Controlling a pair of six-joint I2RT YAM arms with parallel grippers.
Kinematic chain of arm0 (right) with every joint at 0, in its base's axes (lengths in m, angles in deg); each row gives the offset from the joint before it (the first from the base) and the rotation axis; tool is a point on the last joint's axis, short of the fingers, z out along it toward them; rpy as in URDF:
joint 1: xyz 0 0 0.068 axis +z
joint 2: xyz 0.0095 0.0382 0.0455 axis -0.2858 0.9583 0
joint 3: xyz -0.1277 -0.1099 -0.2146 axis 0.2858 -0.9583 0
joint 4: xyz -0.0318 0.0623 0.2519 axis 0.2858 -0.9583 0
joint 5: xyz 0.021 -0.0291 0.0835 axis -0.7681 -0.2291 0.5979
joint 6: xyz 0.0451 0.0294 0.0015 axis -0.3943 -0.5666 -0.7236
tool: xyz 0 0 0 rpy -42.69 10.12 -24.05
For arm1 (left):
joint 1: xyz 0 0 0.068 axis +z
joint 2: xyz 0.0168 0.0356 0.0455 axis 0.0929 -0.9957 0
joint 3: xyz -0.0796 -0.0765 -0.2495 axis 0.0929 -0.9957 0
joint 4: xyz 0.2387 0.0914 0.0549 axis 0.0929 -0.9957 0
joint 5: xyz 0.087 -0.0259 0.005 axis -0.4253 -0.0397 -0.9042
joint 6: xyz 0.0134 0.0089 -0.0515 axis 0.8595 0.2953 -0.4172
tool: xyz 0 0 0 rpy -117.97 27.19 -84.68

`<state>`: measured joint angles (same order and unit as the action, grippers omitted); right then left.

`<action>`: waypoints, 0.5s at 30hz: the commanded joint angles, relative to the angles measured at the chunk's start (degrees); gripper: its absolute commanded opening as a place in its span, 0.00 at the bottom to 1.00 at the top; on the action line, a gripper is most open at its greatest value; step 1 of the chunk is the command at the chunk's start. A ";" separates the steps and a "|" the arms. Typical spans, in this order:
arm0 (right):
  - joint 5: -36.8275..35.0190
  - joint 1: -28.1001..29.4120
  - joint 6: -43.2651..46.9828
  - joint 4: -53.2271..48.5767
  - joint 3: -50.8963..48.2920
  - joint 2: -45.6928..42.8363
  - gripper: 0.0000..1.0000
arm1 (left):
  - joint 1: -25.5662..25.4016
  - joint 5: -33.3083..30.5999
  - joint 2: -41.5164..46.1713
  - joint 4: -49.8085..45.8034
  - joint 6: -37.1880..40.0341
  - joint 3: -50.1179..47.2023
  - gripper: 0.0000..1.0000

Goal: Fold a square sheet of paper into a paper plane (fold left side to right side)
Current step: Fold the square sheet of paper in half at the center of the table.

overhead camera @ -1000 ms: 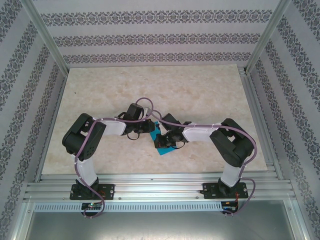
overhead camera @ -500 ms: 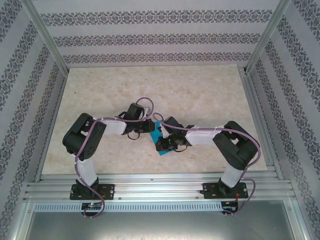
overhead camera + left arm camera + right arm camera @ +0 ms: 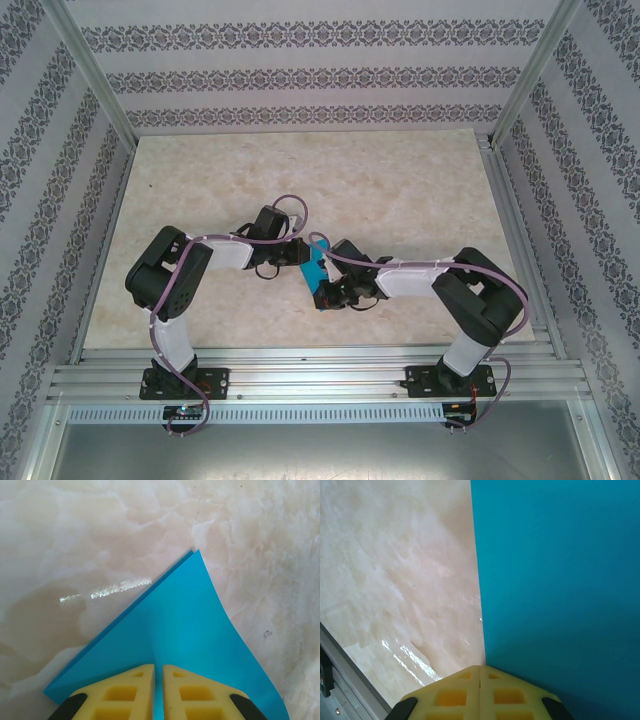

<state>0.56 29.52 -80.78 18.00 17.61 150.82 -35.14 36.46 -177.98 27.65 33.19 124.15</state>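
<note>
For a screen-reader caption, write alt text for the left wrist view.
The left gripper, at the bottom edge, is closed on a folded cyan-blue square sheet of paper, whose two layers meet in a pointed corner aimed away from the camera. Behind the paper is a glossy, pale marble-patterned table.

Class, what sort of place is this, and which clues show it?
Probably a robot test cell: a left arm and right arm bolted to an aluminium rail, a marble-look table, patterned panels walling it in.
</note>
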 commanded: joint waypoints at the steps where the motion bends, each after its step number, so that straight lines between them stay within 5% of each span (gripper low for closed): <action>1: 2.74 1.68 -1.32 -9.08 -4.41 0.35 0.05 | -0.35 -6.40 -4.82 -3.64 2.53 -0.84 0.14; 15: 2.52 1.53 -0.83 -12.27 -5.04 -4.71 0.05 | -0.39 -6.59 -4.34 -4.00 2.87 -0.94 0.14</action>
<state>1.87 30.07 -81.63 16.08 14.35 147.32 -35.16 36.29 -177.98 27.63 33.78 124.15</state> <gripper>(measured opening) 0.051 0.145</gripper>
